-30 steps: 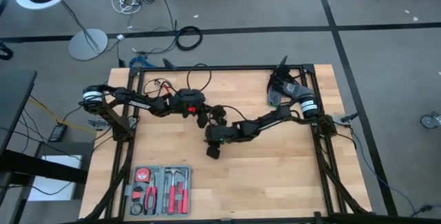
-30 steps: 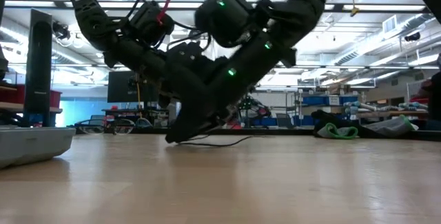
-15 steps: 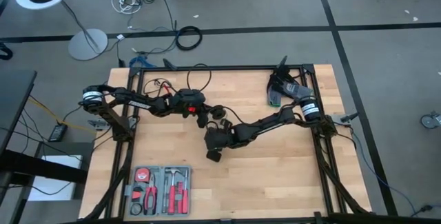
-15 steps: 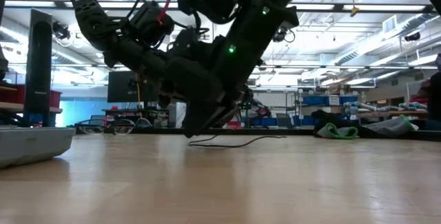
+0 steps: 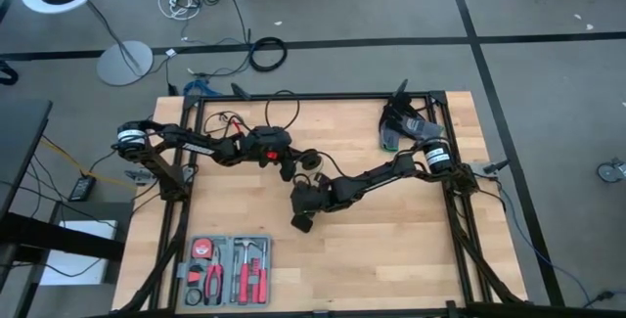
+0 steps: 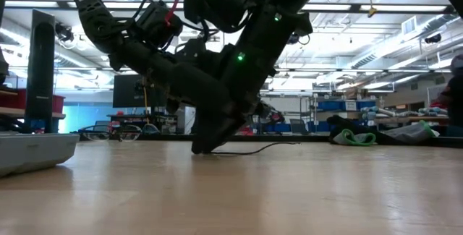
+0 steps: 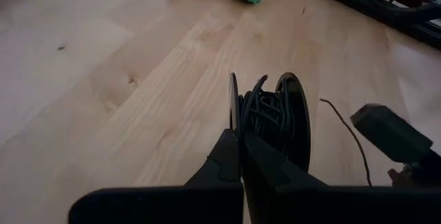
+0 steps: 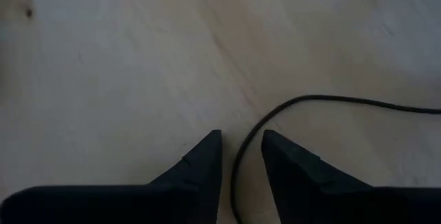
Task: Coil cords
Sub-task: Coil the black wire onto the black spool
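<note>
Right wrist view shows the cord (image 8: 310, 101) running between the right gripper (image 8: 241, 148) and its parted fingers, trailing ahead and sideways over the table (image 8: 103, 65); left gripper (image 7: 240, 156), clamped on the spool (image 7: 275, 117), sits farther off.

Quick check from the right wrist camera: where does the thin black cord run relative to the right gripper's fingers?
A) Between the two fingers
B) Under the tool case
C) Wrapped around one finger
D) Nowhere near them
A: the cord curves across the wood and passes down through the gap of the right gripper, whose fingers stand apart on either side of it.
</note>
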Controlling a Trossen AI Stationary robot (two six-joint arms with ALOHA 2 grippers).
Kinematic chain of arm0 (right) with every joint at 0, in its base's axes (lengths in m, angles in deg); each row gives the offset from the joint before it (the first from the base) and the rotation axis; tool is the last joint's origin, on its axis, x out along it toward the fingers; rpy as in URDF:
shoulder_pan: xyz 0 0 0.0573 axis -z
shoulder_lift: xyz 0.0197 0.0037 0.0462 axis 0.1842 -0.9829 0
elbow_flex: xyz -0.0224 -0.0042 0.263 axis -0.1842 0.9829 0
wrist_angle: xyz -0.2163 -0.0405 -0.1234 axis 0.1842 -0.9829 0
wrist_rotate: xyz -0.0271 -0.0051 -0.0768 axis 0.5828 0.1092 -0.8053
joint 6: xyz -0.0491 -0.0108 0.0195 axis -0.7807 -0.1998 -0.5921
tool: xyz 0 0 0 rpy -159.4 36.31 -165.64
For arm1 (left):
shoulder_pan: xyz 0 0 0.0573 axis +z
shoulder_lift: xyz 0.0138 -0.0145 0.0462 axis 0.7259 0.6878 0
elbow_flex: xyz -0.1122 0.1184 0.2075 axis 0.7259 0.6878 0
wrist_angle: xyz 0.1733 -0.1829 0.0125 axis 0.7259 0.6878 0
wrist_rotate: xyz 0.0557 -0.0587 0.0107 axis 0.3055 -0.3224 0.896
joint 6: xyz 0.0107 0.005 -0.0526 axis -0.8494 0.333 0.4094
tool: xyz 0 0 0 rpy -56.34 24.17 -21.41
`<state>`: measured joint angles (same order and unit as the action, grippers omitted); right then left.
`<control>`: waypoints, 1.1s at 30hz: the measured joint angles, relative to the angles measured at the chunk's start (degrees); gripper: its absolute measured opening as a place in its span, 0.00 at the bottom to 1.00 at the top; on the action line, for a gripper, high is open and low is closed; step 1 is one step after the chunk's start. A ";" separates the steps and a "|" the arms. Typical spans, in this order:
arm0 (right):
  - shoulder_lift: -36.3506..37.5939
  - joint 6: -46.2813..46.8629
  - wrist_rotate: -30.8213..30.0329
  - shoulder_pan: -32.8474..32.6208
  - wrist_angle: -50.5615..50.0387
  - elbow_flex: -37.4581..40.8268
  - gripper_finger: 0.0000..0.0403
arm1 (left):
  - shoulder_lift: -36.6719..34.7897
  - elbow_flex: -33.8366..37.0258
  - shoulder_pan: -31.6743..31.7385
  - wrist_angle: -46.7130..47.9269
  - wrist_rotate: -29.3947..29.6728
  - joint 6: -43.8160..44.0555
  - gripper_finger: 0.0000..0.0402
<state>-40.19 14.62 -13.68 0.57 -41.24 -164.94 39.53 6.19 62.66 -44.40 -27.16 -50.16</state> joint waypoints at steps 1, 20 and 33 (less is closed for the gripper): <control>-0.02 0.00 -0.17 0.00 -0.24 -0.02 0.24 | 0.00 0.02 0.00 0.16 0.06 0.39 0.00; 3.24 -5.68 -15.79 -2.12 -7.15 0.35 0.00 | 0.00 0.02 -0.04 0.04 -1.58 4.38 0.00; 8.88 -9.45 -18.67 0.17 -6.88 0.32 0.00 | 0.00 0.00 -0.04 0.26 -1.56 3.94 0.00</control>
<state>-31.31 5.16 -32.36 0.74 -48.13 -164.62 39.53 6.19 62.62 -44.14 -28.71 -46.22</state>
